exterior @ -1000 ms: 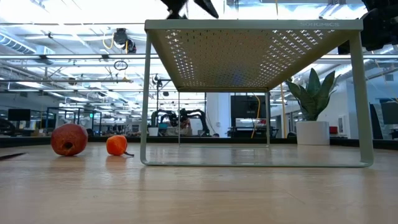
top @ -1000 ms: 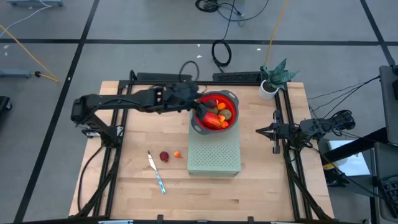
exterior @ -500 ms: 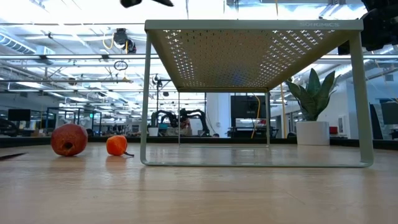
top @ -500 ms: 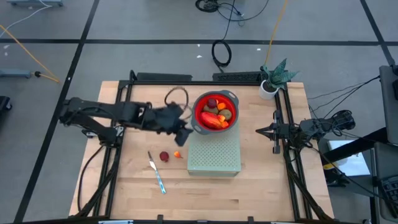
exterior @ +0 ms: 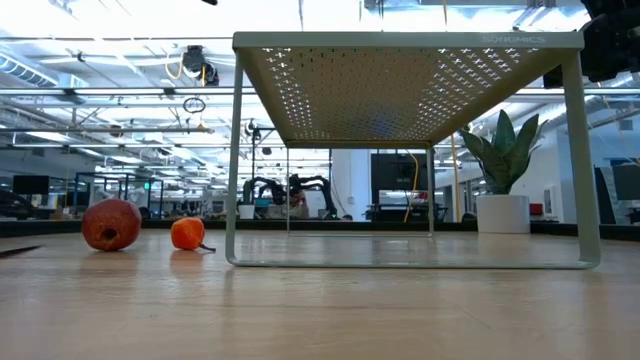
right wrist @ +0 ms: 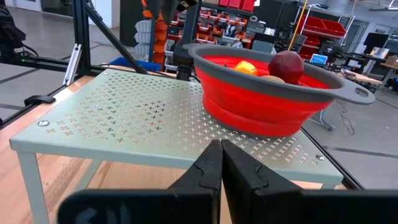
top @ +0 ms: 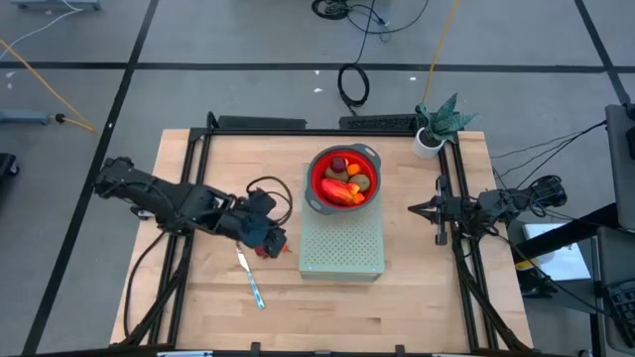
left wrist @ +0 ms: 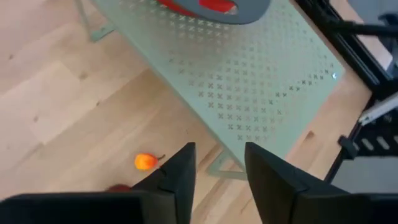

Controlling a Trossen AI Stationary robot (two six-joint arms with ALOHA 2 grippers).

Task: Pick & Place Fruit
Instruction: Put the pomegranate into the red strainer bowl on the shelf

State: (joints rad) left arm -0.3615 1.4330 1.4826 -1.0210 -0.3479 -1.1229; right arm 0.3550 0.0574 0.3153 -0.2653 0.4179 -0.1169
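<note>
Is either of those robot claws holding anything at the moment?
No. The left claw hangs open with nothing between its fingers, above the loose fruit on the table; the right claw is shut and holds nothing.

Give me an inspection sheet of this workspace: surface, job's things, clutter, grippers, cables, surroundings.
Surface: wooden table carrying a pale green perforated stand.
Job's things: red bowl on the stand's far end, holding fruit; dark red ball and small orange ball lie on the table beside the stand.
Clutter: knife with light-blue handle; potted plant at a far corner.
Grippers: left gripper above the loose fruit, fingers apart, nothing held; right gripper shut, parked at the table's right edge.
Cables: black loops on the floor; yellow cable.
Surroundings: grey tiled floor; lab room behind.
</note>
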